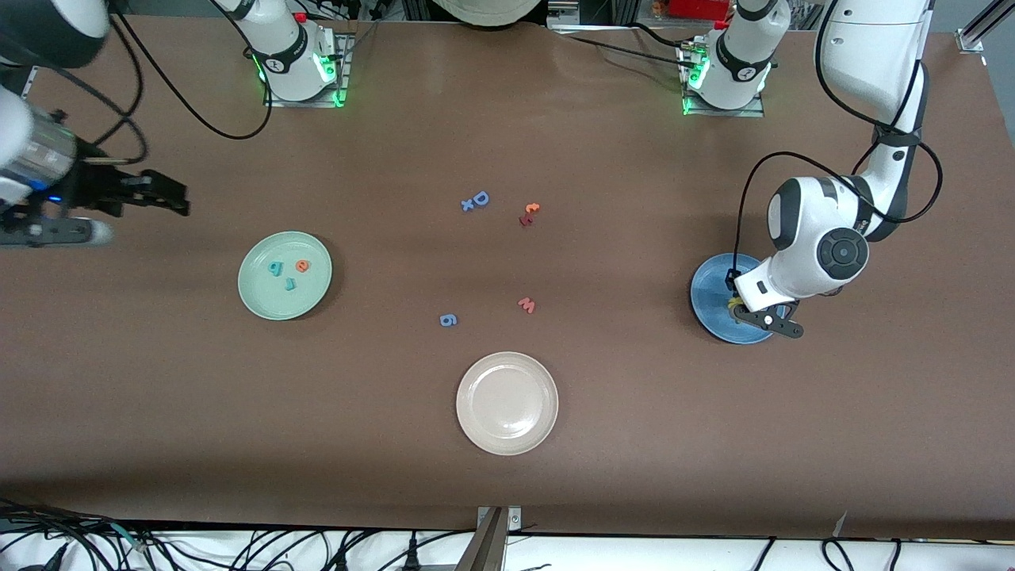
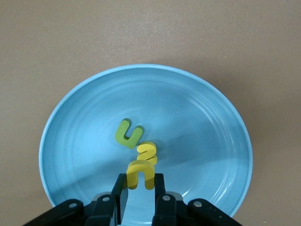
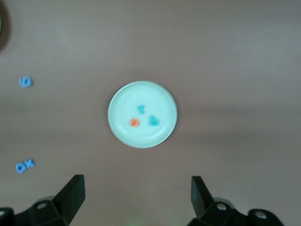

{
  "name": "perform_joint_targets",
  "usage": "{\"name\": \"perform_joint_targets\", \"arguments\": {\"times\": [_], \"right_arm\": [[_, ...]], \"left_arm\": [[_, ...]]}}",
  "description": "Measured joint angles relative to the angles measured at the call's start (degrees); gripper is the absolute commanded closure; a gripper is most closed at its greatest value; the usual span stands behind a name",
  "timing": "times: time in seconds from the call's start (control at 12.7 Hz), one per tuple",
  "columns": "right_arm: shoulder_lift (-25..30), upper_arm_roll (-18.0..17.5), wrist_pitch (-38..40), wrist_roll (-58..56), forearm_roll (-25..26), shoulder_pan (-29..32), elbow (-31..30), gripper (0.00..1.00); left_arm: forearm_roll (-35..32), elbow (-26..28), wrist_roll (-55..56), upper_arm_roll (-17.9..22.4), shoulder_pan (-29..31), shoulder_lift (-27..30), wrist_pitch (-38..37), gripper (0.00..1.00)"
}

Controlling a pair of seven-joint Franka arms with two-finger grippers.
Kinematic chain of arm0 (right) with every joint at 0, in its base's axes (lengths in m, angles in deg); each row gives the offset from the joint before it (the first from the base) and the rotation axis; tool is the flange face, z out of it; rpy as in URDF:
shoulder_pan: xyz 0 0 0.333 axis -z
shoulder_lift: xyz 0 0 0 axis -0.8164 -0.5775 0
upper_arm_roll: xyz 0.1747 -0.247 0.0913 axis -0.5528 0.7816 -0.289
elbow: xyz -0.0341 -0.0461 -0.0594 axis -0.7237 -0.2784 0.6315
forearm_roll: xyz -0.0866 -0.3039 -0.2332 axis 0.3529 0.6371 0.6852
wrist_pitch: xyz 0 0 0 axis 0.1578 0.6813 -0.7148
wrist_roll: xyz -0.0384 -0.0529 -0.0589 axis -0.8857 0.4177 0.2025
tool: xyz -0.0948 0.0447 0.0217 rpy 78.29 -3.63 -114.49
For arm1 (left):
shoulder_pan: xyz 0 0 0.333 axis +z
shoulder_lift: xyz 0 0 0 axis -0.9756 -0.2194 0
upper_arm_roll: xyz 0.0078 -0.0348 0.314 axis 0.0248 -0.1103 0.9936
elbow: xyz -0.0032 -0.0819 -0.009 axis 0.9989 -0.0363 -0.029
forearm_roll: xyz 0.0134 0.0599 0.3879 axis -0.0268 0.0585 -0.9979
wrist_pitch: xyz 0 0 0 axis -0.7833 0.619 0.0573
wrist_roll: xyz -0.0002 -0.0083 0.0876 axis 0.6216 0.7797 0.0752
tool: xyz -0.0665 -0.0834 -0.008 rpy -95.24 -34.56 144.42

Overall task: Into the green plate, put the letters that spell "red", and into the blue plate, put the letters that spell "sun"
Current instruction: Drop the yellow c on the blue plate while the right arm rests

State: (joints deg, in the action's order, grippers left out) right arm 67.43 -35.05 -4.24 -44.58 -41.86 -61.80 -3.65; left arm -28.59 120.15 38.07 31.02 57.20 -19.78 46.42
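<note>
The left end effector (image 2: pixel 139 188) hangs low over the blue plate (image 2: pixel 84 108), fingers narrowed on a yellow letter (image 2: pixel 140 173); a second yellow letter (image 2: pixel 146 153) and a green letter (image 2: pixel 128 133) lie in that plate. The right end effector (image 3: pixel 136 193) moves wide open, high over the surface (image 1: pixel 507 492) near the green plate (image 1: pixel 262 297), which holds two teal letters (image 1: pixel 276 268) and an orange letter (image 1: pixel 302 266).

The left arm reaches from its base out and down toward its own end of the tabletop, wrist bent over, and its left gripper (image 2: pixel 139 188) hangs low with the fingers (image 2: pixel 121 195) drawn close together on a small yellow letter (image 2: pixel 140 173). The right arm is moving, raised at its own end, its right gripper (image 3: pixel 136 195) spread wide and holding nothing.
</note>
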Motion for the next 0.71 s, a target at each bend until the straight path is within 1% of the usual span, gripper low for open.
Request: {"name": "perform_joint_targets", "arguments": {"times": [0.08,0.16,0.24,0.47,0.55,0.71], "right_arm": [[1.0,0.0,-0.6,-0.2,0.0,2.4,-0.5,0.0],[2.2,0.0,-0.2,-0.4,0.0,3.8,-1.2,0.0],[3.4,-0.4,0.6,-0.5,0.0,4.4,-2.1,0.0],[5.0,-3.3,0.8,0.2,1.1,4.6,-3.5,0.0],[5.0,-3.6,0.5,0.2,1.3,4.6,-3.7,0.0],[5.0,-3.6,-0.2,0.2,1.4,4.7,-4.1,0.0]], "left_arm": [[0.0,0.0,0.0,0.0,0.0,0.0,0.0,0.13],[0.0,0.0,0.0,0.0,0.0,0.0,0.0,0.04],[0.0,0.0,0.0,0.0,0.0,-0.1,0.0,0.01],[0.0,-0.4,0.0,0.0,0.0,0.2,0.1,0.0],[0.0,-1.0,0.0,0.0,0.0,1.1,0.0,0.0],[0.0,-2.2,0.0,-0.1,-0.1,5.6,-0.9,0.0]]}}
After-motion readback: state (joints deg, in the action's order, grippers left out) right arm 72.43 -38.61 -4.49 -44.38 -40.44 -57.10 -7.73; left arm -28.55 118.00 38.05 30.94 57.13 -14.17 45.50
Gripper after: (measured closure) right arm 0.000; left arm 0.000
